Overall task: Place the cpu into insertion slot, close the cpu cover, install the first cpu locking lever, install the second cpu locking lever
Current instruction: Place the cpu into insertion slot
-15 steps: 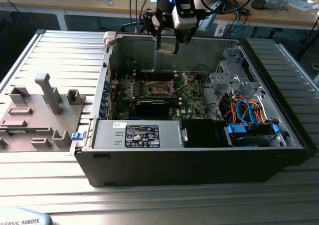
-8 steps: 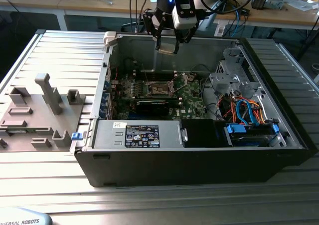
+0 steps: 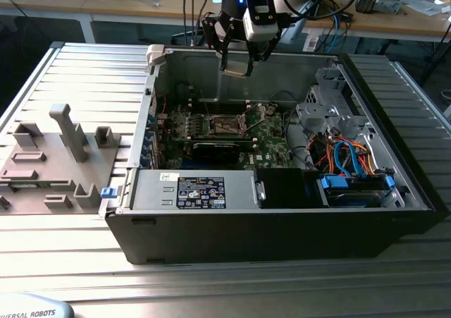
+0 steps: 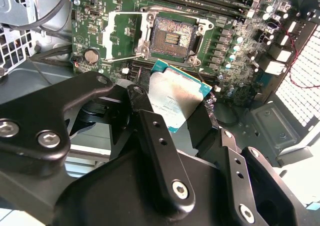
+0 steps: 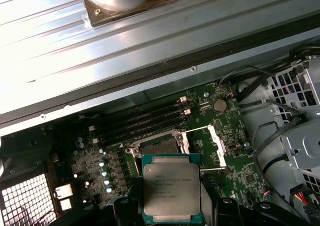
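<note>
The gripper (image 3: 237,63) is squeezed shut on two side edges of the chip (image 4: 175,96), holding it in the air over the open case (image 3: 282,235). Down below on the green board (image 4: 95,33), the empty slot (image 4: 173,37) has open room above it. The cover (image 4: 124,35) is flipped open beside the slot.

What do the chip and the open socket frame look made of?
The small flat square chip: matte silver-grey metal lid, smudged sheen, on a green rim, likely circuit laminate. The thin silvery square frame: bare shiny metal, probably steel.
</note>
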Motion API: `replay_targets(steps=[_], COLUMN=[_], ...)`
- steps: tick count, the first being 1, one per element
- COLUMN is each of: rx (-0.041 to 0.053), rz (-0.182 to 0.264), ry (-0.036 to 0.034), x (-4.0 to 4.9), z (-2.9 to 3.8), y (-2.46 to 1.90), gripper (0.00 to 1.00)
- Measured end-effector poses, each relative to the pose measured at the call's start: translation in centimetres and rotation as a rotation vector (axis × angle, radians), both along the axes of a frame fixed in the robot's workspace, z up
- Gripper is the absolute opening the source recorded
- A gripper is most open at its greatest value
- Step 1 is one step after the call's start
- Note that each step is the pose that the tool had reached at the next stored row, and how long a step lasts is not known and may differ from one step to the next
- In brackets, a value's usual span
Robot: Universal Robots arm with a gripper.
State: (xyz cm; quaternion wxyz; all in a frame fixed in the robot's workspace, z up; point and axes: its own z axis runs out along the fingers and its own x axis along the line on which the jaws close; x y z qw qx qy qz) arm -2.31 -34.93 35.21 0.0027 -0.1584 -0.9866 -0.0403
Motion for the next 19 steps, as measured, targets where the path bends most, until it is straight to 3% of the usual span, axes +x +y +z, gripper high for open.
replay_targets(steps=[19], rx=[0.0000], rz=[-0.011], ry=[0.0000], x=[0.00], z=[0.00], y=[0.00], gripper=[0.54])
